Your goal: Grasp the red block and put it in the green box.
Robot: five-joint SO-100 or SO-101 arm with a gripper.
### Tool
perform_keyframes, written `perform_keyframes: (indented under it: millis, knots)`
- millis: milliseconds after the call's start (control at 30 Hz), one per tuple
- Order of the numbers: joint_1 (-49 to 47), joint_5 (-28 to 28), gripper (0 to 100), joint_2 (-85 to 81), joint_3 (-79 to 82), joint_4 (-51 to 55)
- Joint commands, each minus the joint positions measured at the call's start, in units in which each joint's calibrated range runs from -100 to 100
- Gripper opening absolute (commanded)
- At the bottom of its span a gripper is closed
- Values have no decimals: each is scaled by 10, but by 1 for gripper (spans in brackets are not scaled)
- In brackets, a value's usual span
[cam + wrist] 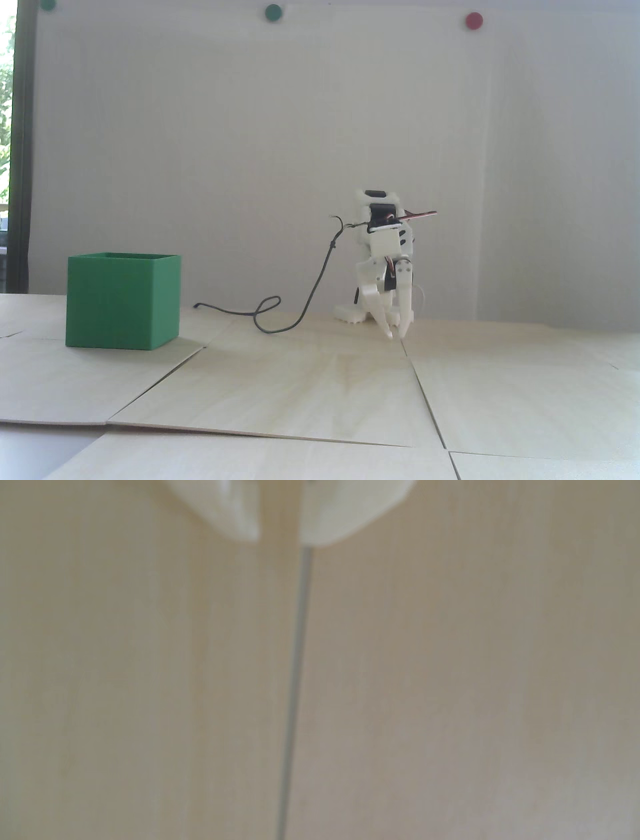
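The white arm [382, 235] is folded low over its base at the far side of the desk [320, 390], right of centre in the fixed view, with its wrist bent so the claw [396, 335] points down at a slant. The two fingertips nearly meet just above the desk surface, with only a narrow gap between them and nothing in it. In the wrist view the claw [280, 540] enters from the top edge, blurred, with a slim strip of desk [138, 687] showing between its tips; a thin seam [294, 687] between desk panels runs from under the claw toward the near edge.

The green box [122, 300] stands upright on the desk well to the left of the claw, open side up, one corner edge turned toward the camera. A black cable [310, 295] loops across the desk between the box and the arm.

The red block is not visible in either view.
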Motion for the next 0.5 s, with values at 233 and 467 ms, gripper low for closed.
perform_keyframes:
  millis: [233, 467]
  knots:
    - [2, 0, 2, -3, 1, 6]
    - [5, -1, 2, 0, 1, 103]
